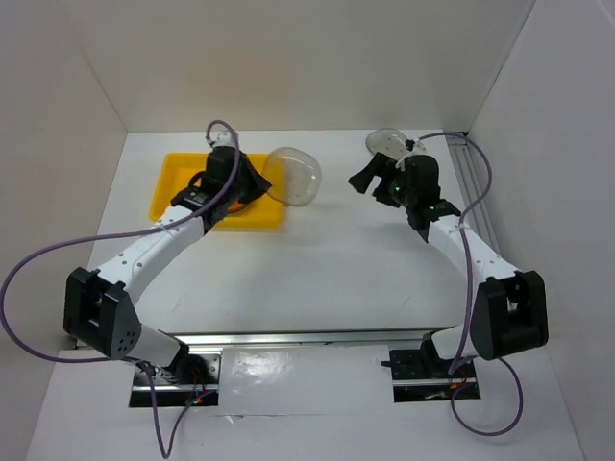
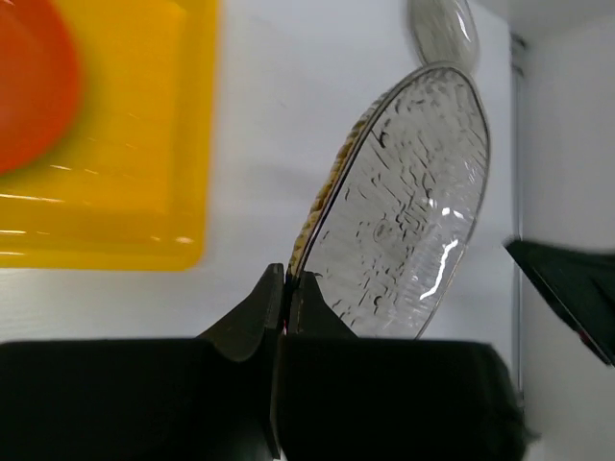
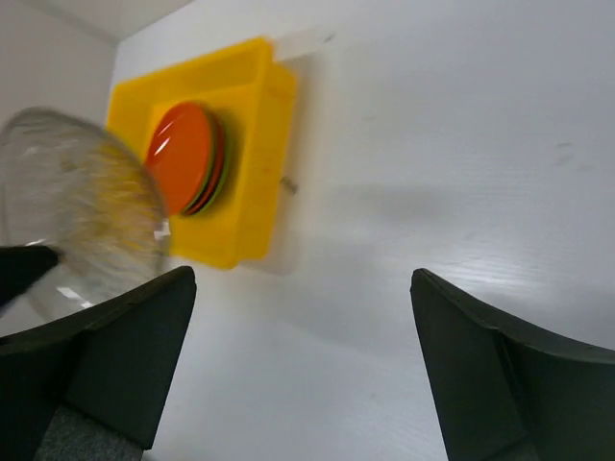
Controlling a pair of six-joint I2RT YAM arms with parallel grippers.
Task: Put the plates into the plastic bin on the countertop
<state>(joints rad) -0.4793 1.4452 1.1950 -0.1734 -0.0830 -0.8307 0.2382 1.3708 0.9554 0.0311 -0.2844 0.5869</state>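
My left gripper (image 1: 259, 182) (image 2: 286, 279) is shut on the rim of a grey see-through plate (image 1: 293, 176) (image 2: 404, 211) and holds it tilted on edge just right of the yellow plastic bin (image 1: 178, 187) (image 2: 144, 192). The bin holds a stack of plates with an orange plate (image 3: 183, 154) (image 2: 29, 86) on top; black and green edges show beneath it. A second grey plate (image 1: 386, 142) (image 2: 442, 29) lies at the back of the countertop (image 1: 327, 259). My right gripper (image 1: 370, 178) (image 3: 303, 279) is open and empty, just in front of that plate. The held plate also shows in the right wrist view (image 3: 77, 202).
White walls close in the countertop on three sides. A metal rail (image 1: 307, 338) runs along the front edge, and another metal track (image 1: 471, 173) runs along the right wall. Purple cables (image 1: 38, 259) loop off both arms.
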